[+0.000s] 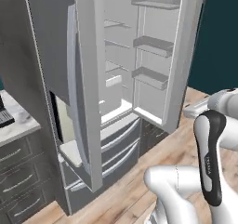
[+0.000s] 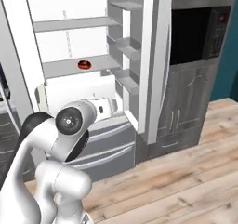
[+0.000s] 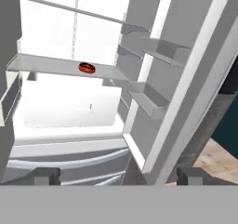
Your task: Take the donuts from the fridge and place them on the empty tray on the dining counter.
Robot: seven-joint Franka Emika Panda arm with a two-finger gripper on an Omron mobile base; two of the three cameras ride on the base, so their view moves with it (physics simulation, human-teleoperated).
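The fridge (image 1: 116,139) stands with both upper doors swung open, its white inside lit. One of the donuts (image 2: 83,64), dark with red-orange icing, lies on the lowest shelf; in the hand view this donut (image 3: 87,68) sits left of centre, well beyond the fingers. My gripper (image 3: 118,176) is open, with nothing between its fingertips, and faces the fridge from in front of its bottom drawers (image 3: 69,160). The tray and the dining counter are out of view.
The right fridge door (image 2: 155,56) juts out with empty door bins (image 3: 160,51). The left fridge door (image 1: 86,79) stands open too. A black microwave (image 2: 200,32) sits in dark cabinets at right. Grey drawers under a marble worktop (image 1: 14,121) stand at left. The floor (image 2: 186,172) is wood.
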